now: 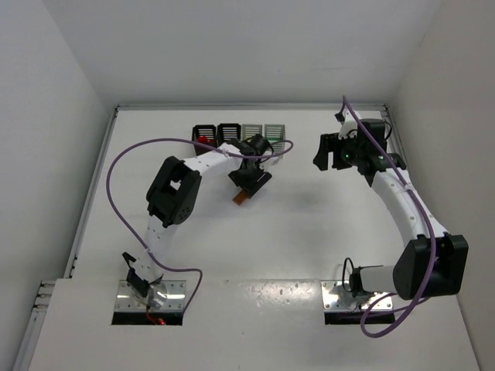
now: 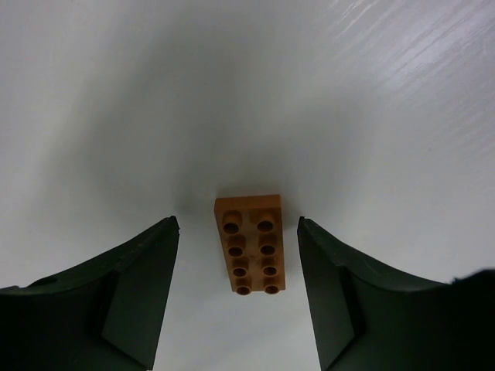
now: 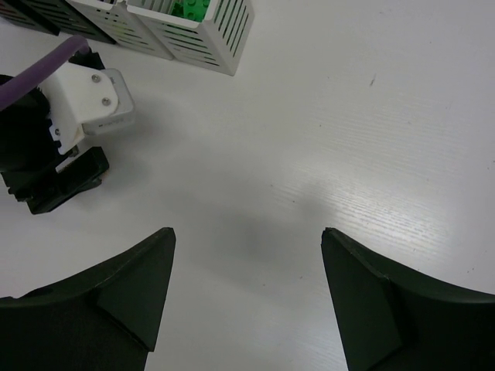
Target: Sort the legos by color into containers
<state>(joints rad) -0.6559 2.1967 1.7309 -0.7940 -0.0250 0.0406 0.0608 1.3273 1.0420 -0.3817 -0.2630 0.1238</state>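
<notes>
An orange-tan lego [image 2: 251, 244] lies flat on the white table, studs up; it also shows in the top view [image 1: 242, 198]. My left gripper [image 1: 250, 182] is open just above it, and in the left wrist view [image 2: 238, 232] the brick sits between the two fingers, touching neither. Four bins stand in a row at the back: two black [image 1: 205, 135] [image 1: 229, 133] and two light ones [image 1: 252, 132] [image 1: 274, 131]. Red legos show in the leftmost black bin. Green legos [image 3: 189, 9] show in the rightmost white bin [image 3: 203, 35]. My right gripper [image 1: 325, 152] is open and empty over bare table [image 3: 247, 236].
The left arm's wrist and purple cable [image 3: 54, 124] lie at the left of the right wrist view, close to the bins. The walls of the enclosure stand behind the bins and at both table sides.
</notes>
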